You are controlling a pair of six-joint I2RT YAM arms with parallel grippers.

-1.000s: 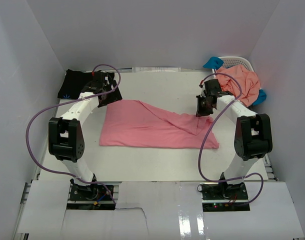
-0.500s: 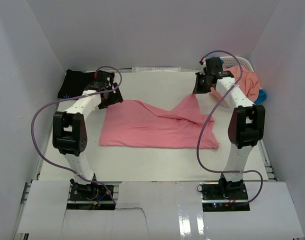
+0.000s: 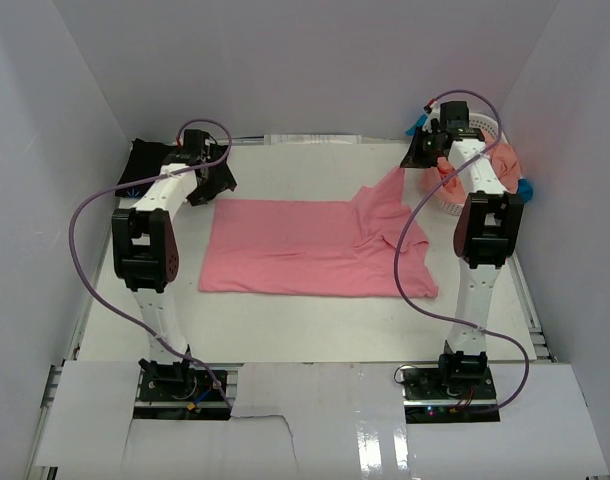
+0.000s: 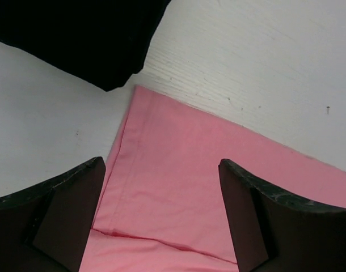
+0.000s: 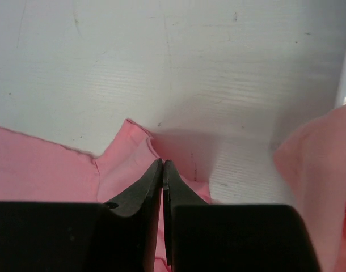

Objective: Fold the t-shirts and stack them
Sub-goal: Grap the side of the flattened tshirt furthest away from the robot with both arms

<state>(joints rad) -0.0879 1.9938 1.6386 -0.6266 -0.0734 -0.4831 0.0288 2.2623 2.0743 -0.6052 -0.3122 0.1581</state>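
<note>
A rose-pink t-shirt (image 3: 300,250) lies spread over the middle of the table. My right gripper (image 3: 418,160) (image 5: 163,162) is at the back right, shut on that shirt's far right part, and a strip of pink cloth rises from the table to it. My left gripper (image 3: 213,184) (image 4: 161,165) hangs open just above the shirt's far left corner (image 4: 161,147), with nothing between its fingers. A black t-shirt (image 3: 145,165) (image 4: 76,34) lies at the back left. A salmon-orange t-shirt (image 3: 497,165) (image 5: 317,164) and a bright blue one (image 3: 422,124) lie in the basket.
The white lattice basket (image 3: 482,122) stands in the back right corner against the walls. White walls close in the table on three sides. Purple cables loop from both arms over the table's sides.
My right gripper has risen and swung back and to the right, dragging the pink shirt's right part with it. The shirt's far edge now lies straight. My left gripper moved back a little.
</note>
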